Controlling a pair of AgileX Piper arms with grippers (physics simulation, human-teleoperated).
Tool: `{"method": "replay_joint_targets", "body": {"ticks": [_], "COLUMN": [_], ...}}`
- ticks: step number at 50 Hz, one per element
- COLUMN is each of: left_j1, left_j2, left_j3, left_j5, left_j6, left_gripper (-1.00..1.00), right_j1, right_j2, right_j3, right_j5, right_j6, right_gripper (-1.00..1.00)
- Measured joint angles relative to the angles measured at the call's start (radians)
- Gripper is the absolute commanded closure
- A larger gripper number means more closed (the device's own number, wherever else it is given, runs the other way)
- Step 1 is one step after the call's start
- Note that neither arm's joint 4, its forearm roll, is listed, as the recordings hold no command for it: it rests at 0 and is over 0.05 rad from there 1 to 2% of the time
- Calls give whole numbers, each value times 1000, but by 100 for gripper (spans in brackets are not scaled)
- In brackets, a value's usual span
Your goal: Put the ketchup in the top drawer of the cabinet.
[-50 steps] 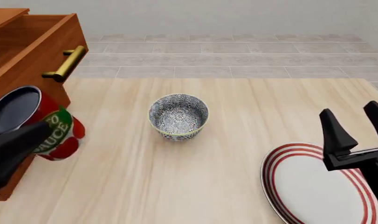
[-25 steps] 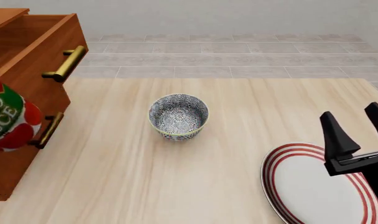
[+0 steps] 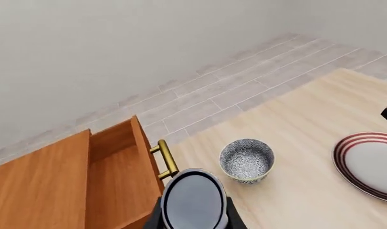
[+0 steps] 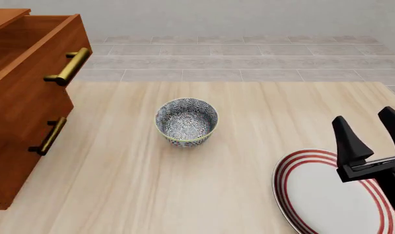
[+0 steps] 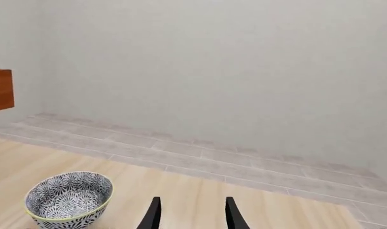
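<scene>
Ketchup (image 3: 193, 200) has left the front view, left fingers (image 3: 235, 217) clamping it; right fingers (image 4: 352, 139) spread, empty.

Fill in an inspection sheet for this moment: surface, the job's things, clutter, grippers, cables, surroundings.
Surface: light wood table, level.
Job's things: can held above the cabinet's front edge, near the handle; only its dark top shows. Top drawer pulled open, nothing seen inside it.
Clutter: patterned bowl mid-table, upright; red-rimmed plate at the near right.
Grippers: left gripper shut on the can, out of the front view; right gripper open, holding nothing, over the plate.
Cables: nothing seen.
Surroundings: grey tiled floor, pale wall.
</scene>
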Motion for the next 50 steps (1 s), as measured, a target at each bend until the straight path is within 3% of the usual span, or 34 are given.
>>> {"method": "replay_joint_targets", "body": {"ticks": [25, 50], "left_j1": [231, 421], "left_j2": [302, 532], "left_j3": [-219, -253], "left_j5": [-15, -117], "left_j6": [-79, -70], "left_gripper": [100, 100], "right_j1": [7, -1], "right_j2": [274, 332], "right_j3": [0, 0], "right_j5": [-256, -308], "right_j6": [0, -31], "right_gripper": [-100, -100]}}
